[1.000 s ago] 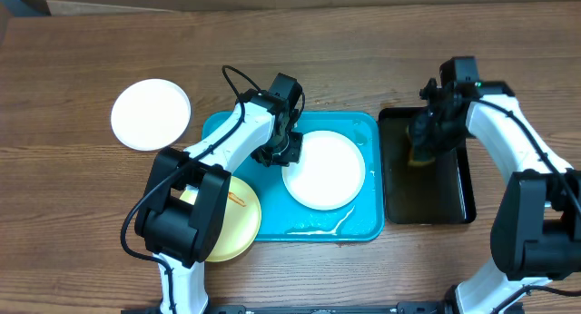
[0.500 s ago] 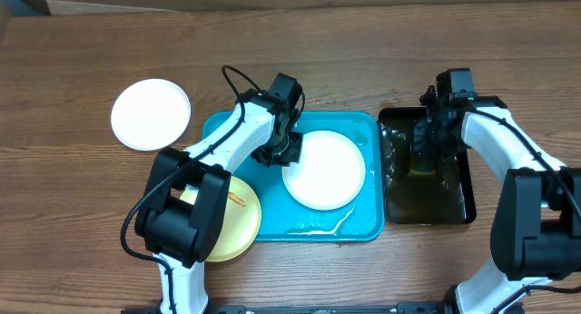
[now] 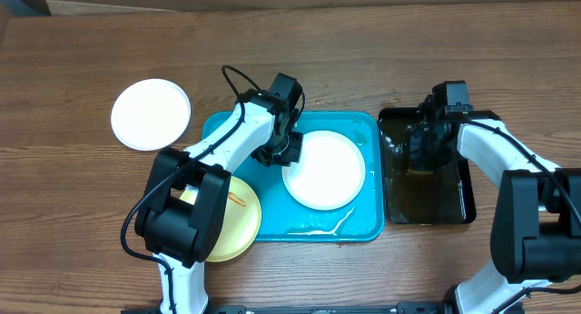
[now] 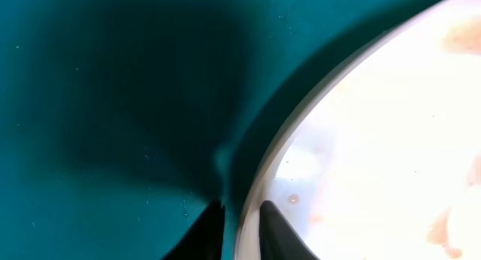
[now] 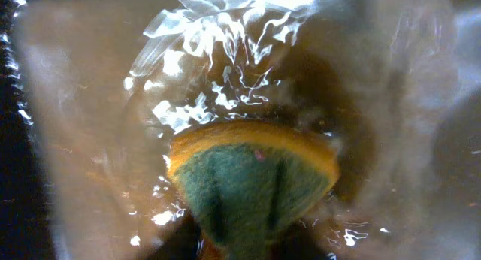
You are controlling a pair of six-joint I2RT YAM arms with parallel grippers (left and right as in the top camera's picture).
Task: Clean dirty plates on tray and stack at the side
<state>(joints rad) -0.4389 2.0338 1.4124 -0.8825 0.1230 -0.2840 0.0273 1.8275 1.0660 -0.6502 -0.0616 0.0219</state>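
Wetting looks like the step in hand: the right end effector sits low in the black tray of water with a green-and-yellow sponge at its tip; gripped or released, I cannot tell. The left end effector straddles the rim of the white plate lying in the turquoise tray; clamped or slack, I cannot tell either. A yellow plate overlaps the tray's left edge, and 1 more white plate rests on the desk. Next, I'd judge, the sponge must cross to the steadied plate. No writing is readable.
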